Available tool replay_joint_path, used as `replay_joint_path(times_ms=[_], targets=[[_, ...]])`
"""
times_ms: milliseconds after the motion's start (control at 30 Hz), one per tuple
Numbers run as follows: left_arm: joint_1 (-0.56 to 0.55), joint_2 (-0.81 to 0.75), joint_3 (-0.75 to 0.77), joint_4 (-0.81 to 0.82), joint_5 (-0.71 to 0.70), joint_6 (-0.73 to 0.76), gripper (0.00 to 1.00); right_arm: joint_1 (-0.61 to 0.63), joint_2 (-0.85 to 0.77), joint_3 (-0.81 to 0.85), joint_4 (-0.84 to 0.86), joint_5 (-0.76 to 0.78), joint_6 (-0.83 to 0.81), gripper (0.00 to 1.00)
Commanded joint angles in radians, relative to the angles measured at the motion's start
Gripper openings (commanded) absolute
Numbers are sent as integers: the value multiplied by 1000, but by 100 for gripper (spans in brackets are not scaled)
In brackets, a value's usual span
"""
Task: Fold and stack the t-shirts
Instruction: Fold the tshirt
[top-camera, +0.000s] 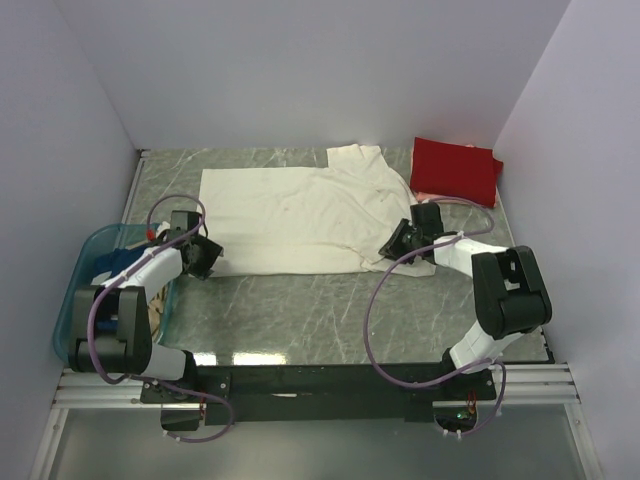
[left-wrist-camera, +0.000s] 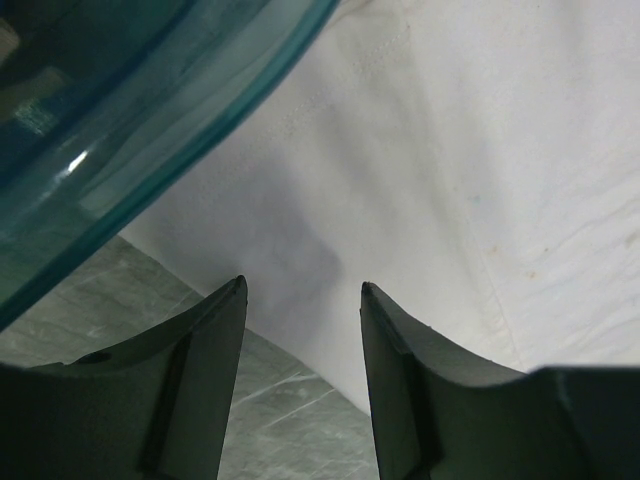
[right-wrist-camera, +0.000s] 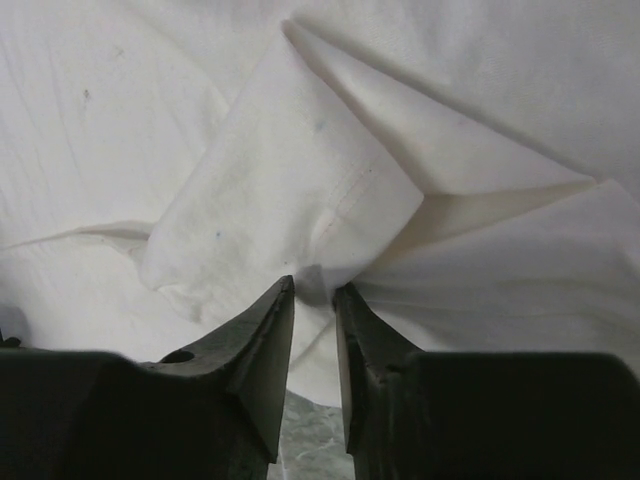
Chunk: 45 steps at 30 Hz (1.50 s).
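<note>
A cream-white t-shirt (top-camera: 300, 215) lies spread flat across the middle of the table, with its right side bunched. My right gripper (top-camera: 392, 245) is at the shirt's near right edge. In the right wrist view it (right-wrist-camera: 314, 288) is closing on a pinch of the cream cloth (right-wrist-camera: 300, 170). My left gripper (top-camera: 205, 262) is at the shirt's near left corner, open and empty. In the left wrist view it (left-wrist-camera: 303, 287) hovers over the shirt's corner (left-wrist-camera: 450, 150). A folded red t-shirt (top-camera: 457, 168) lies at the back right, with a pale pink edge (top-camera: 422, 194) under it.
A teal plastic basket (top-camera: 95, 245) stands at the left table edge, right beside the left gripper, with dark blue cloth (top-camera: 118, 262) inside; its rim (left-wrist-camera: 130, 120) fills the left wrist view's upper left. Grey marble tabletop (top-camera: 300, 310) runs in front of the shirt. Walls enclose three sides.
</note>
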Motion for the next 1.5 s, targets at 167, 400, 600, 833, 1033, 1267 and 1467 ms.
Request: replay_joint_path(times_ms=[167,400,600,833,1033,1267,1467], targets=[[22,-20,-26,-30,-16,14,55,19,28,105,30,-4,14,10],[22,-28,-26,-34,-13,17,54,57,87,281,-47,25,-3,2],[23,-26,-28,-32,-8,25,54,88,193,421,-82,33,-18,0],[23,-28,-32,-27,4,31,54,138,313,573,-167,71,-67,3],[23,-36,-37,-21,13,35,53,142,353,610,-179,71,-63,34],[23,-49,-31,-30,17,44,53,128,351,691,-242,108,-80,53],[23,-59,-25,-35,26,49,53,108,327,736,-283,110,-103,57]])
